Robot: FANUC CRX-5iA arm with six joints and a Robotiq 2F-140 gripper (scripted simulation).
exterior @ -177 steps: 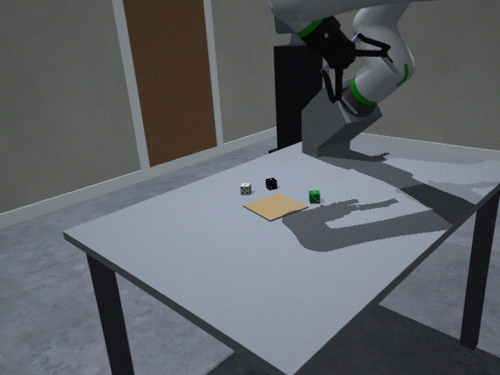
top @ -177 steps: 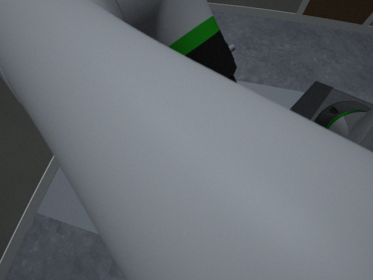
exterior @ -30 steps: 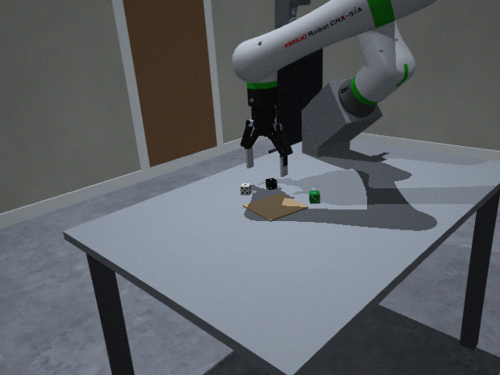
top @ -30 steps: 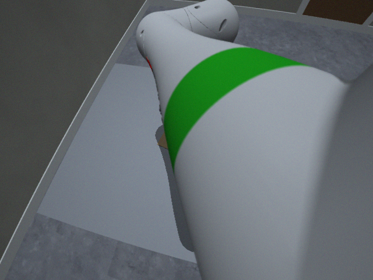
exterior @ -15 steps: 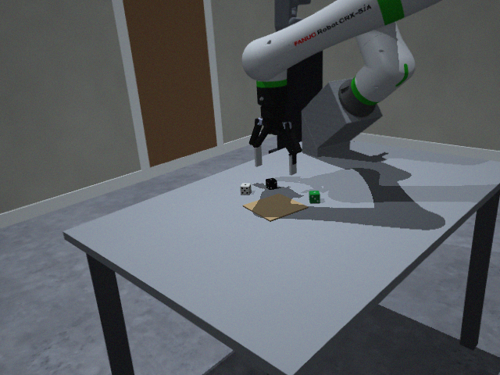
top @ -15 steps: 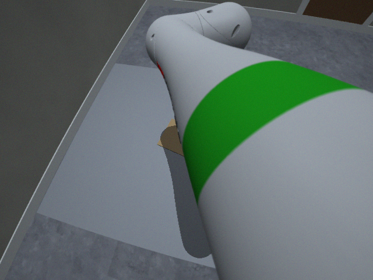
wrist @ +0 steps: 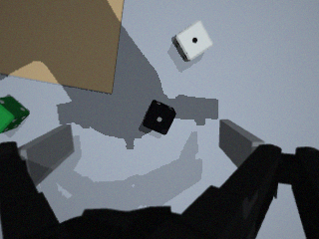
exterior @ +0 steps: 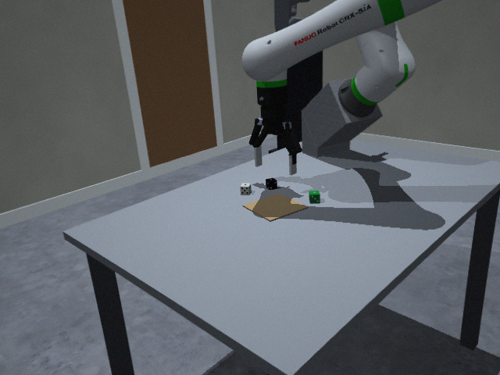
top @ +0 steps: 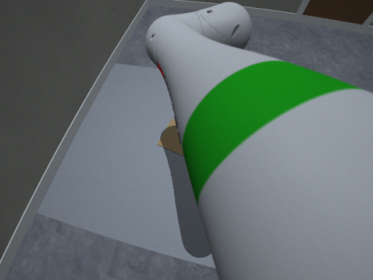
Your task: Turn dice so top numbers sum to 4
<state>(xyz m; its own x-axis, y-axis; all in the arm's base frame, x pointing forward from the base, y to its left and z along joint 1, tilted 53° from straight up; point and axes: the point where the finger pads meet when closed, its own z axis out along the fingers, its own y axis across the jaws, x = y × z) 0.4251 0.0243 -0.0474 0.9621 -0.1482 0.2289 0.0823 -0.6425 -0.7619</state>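
I see the end effector [exterior: 274, 164] hanging above the table [exterior: 226, 258] with its fingers spread fully wide and nothing between them — it grips nothing. In the wrist view the black die [wrist: 159, 118] sits on the table roughly midway between the two fingers, one white pip on top. The white die [wrist: 194, 40] lies further out, also showing a single pip up. The green die [wrist: 11, 115] is at the left edge of the wrist view, partly cut off, so its top number I cannot tell. The tan mat [exterior: 275, 206] lies flat on the table — none of the three dice is on it; in the exterior view the white die [exterior: 245, 188] and black die [exterior: 270, 183] sit just behind it, the green die [exterior: 314, 196] just beside its right corner. The top view is mostly blocked by the arm [top: 271, 150], only a corner of the mat [top: 170, 138] showing.
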